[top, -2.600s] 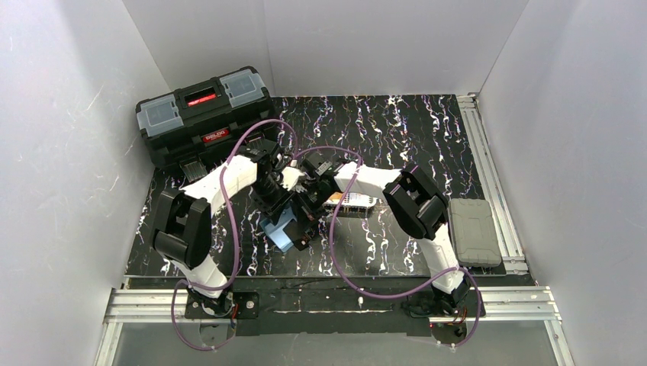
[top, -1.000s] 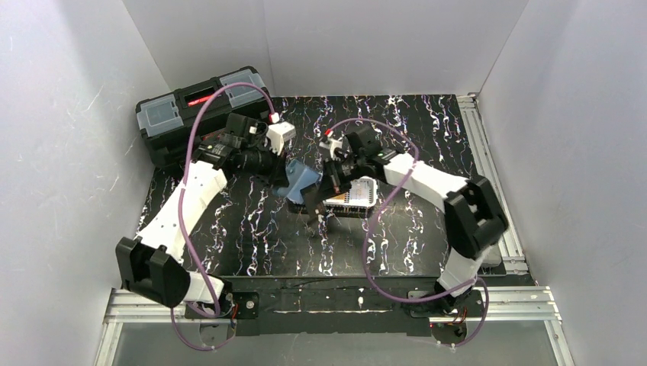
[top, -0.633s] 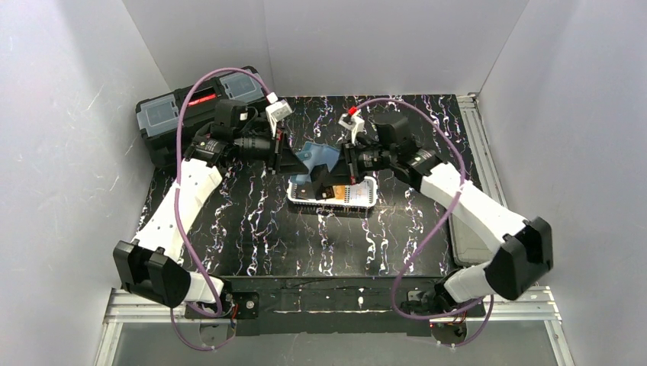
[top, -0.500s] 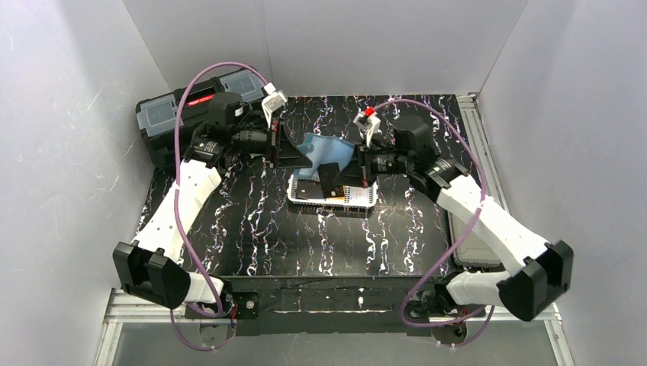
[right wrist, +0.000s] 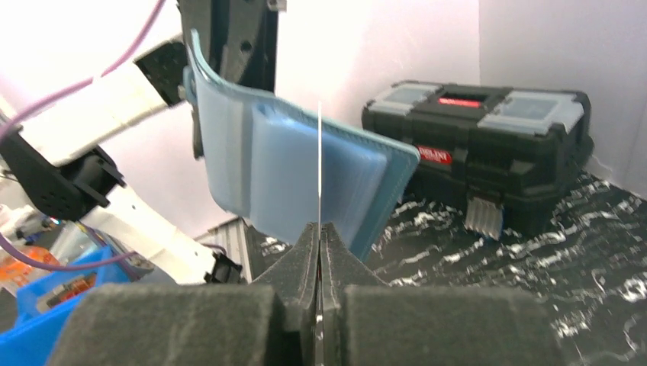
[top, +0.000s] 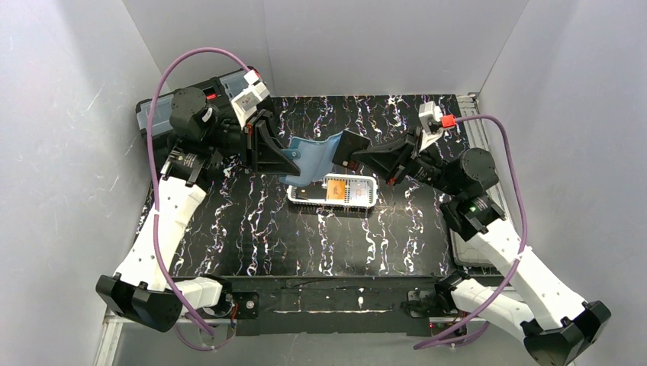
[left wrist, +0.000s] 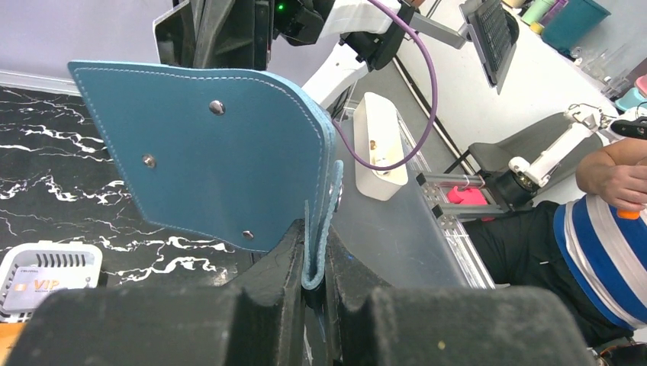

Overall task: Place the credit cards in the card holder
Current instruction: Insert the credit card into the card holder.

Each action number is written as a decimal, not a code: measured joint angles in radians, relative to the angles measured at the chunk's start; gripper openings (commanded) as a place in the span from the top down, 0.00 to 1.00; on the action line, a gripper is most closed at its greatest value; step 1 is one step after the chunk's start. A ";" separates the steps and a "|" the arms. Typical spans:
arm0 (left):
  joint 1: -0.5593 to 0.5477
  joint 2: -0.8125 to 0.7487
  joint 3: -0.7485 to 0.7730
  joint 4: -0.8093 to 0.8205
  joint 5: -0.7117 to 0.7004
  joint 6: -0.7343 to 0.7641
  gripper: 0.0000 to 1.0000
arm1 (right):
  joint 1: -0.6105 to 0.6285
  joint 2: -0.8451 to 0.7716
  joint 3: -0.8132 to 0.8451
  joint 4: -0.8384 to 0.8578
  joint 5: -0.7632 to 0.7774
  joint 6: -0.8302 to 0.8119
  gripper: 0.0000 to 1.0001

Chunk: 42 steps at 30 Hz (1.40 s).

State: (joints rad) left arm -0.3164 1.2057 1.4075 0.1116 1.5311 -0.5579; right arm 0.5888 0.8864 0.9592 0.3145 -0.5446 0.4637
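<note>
Over the table (top: 397,236) — teal card holder (top: 313,156), unfolded.

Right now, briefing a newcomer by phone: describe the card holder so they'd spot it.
Find the black toolbox at the far left; look right. The left end effector holds the card holder in the air near the white basket. It alone is teal-blue with metal studs.

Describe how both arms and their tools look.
Left arm and right arm: white shells, black joints, a purple cable looping along each. Left tool and right tool: black wedges with dark padded fingers, a white block with red tab behind each.
</note>
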 measured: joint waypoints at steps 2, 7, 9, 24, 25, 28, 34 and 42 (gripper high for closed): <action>0.000 0.002 0.000 0.001 0.000 -0.005 1.00 | 0.000 0.026 0.000 0.082 -0.008 0.043 0.99; -0.004 0.005 0.011 0.010 0.003 -0.016 1.00 | -0.001 0.067 0.000 0.235 -0.042 0.127 0.99; -0.008 0.006 0.019 0.014 0.003 -0.020 1.00 | -0.003 0.076 0.000 0.302 -0.064 0.163 0.99; -0.019 0.011 0.034 0.060 0.002 -0.048 1.00 | -0.005 0.087 -0.011 0.559 -0.159 0.310 0.99; -0.019 0.011 0.034 0.064 0.000 -0.049 1.00 | -0.005 0.090 -0.014 0.572 -0.158 0.320 0.99; -0.019 0.011 0.034 0.069 -0.006 -0.052 1.00 | -0.005 0.104 -0.025 0.597 -0.158 0.343 0.99; -0.019 0.011 0.034 0.075 -0.034 -0.056 1.00 | -0.005 0.144 -0.025 0.607 -0.135 0.370 0.99; -0.019 0.011 0.038 0.106 -0.070 -0.075 1.00 | 0.003 0.174 -0.025 0.638 -0.086 0.401 0.99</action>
State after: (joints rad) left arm -0.3359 1.2163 1.4456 0.2176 1.4612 -0.6327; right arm 0.5915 1.0607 0.9340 0.9527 -0.6308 0.8646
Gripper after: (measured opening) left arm 0.074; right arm 0.027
